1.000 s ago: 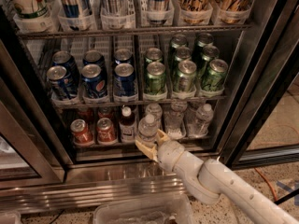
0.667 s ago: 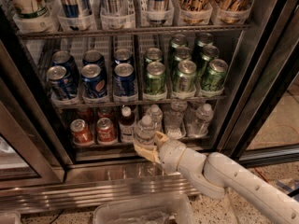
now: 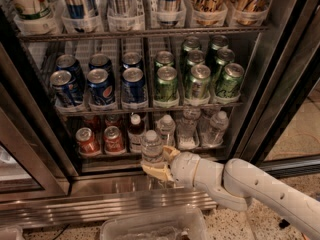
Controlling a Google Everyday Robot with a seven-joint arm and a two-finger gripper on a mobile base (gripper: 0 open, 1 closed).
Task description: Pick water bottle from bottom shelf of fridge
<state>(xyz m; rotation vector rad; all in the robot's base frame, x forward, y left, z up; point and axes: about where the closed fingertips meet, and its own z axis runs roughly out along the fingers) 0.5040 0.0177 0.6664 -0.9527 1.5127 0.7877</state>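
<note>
- At the front lip of the shelf (image 3: 100,155), we see the gripper (image 3: 159,164) with its fingers (image 3: 156,173) closed around the lower part of the bottle (image 3: 151,145). The bottle stands upright, just in front of its row.
- To do this step well, we should pull straight back and a little up, so the bottle clears the lip and does not push the dark bottle (image 3: 135,132) or the red cans (image 3: 114,139) beside it.
- We judge the grip is low, so the top may tilt; a slow move helps.
- The fingers hide the bottle's base, so we cannot tell if it rests on the shelf.
- The arm (image 3: 260,184) is cut off at the right edge.
</note>
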